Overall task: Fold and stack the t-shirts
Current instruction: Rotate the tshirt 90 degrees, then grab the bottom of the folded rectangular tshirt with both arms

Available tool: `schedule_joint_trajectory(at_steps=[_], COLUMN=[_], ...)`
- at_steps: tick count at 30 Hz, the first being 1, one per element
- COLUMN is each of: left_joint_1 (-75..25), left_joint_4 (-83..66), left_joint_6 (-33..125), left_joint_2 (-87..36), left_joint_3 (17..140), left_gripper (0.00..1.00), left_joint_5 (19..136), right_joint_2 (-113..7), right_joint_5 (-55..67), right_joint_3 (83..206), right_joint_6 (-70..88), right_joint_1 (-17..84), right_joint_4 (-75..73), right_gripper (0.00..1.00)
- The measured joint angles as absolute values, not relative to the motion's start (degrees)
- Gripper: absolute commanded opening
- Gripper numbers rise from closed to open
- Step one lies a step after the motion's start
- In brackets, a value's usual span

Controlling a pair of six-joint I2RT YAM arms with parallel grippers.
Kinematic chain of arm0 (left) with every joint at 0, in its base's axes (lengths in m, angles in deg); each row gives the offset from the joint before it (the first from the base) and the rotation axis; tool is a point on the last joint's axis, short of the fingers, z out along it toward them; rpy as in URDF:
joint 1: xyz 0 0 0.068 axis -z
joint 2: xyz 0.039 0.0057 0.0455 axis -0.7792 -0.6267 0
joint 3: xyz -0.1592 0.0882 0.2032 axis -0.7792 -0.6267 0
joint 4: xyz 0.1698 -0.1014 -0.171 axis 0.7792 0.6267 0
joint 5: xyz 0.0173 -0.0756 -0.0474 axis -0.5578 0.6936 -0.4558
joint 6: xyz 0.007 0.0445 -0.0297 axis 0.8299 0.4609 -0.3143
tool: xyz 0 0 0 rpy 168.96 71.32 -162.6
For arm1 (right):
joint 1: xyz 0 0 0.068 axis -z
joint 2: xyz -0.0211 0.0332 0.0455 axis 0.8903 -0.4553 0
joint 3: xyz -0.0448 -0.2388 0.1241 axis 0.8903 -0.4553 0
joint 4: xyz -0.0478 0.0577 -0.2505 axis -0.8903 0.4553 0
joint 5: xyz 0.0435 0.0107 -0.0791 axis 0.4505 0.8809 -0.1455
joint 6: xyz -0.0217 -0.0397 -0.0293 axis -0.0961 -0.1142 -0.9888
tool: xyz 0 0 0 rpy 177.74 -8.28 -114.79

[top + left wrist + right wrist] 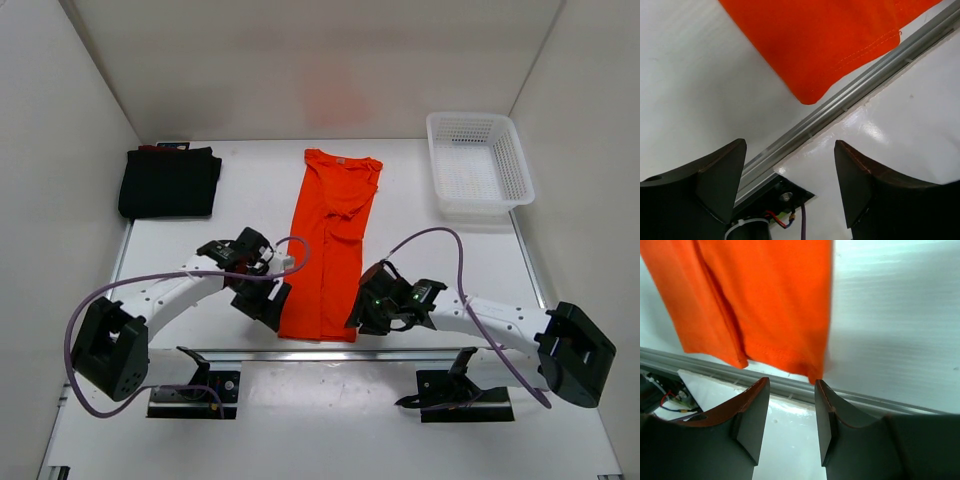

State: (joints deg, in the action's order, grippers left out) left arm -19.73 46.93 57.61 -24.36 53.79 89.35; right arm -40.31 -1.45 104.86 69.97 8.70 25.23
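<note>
The orange t-shirt (331,240) lies folded lengthwise into a long strip down the middle of the table, collar at the far end. Its near hem reaches the metal rail. At the back left a black t-shirt (170,183) lies folded, and a sliver of dark red cloth (149,148) peeks out at its far edge. My left gripper (268,302) hovers open at the strip's near left corner (810,55), with nothing between its fingers (790,145). My right gripper (364,306) is at the near right corner, jaws apart and empty (792,381), with the orange hem (785,357) just beyond the tips.
A white mesh basket (478,162) stands at the back right. An aluminium rail (850,95) runs along the table's near edge, with the arm mounts on its near side and purple cables (455,245) looping along the arms. White walls enclose the left, right and back sides.
</note>
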Motion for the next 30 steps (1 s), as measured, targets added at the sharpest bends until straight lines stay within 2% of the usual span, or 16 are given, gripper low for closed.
schedule_joint_trajectory(at_steps=[6, 12, 21, 23, 27, 30], left_joint_1=[-18.2, -15.2, -17.8, -17.1, -15.9, -16.8], left_joint_4=[41.2, 37.5, 33.1, 32.0, 30.6, 29.7], left_joint_6=[51.4, 46.8, 41.6, 41.0, 40.0, 38.7], left_joint_2=[-24.6, -27.7, -32.7, -32.6, -32.8, -34.4], left_joint_3=[48.6, 45.7, 47.5, 47.2, 46.0, 45.6], left_gripper=[0.75, 0.77, 0.75, 0.69, 0.46, 0.43], left_joint_5=[89.4, 89.3, 91.4, 91.4, 91.8, 93.6], right_joint_2=[-43.0, -47.0, -47.1, -46.5, -46.2, -46.4], right_joint_5=[-0.4, 1.4, 2.5, 2.9, 3.3, 3.7], right_joint_3=[104.4, 104.5, 104.4, 103.9, 103.7, 103.7], right_joint_6=[69.6, 68.4, 68.5, 68.5, 68.4, 68.0], right_joint_1=[9.9, 10.1, 10.3, 10.8, 11.7, 12.0], right_joint_4=[24.8, 24.9, 24.5, 23.6, 23.3, 23.2], right_gripper=[0.35, 0.33, 0.3, 0.29, 0.32, 0.31])
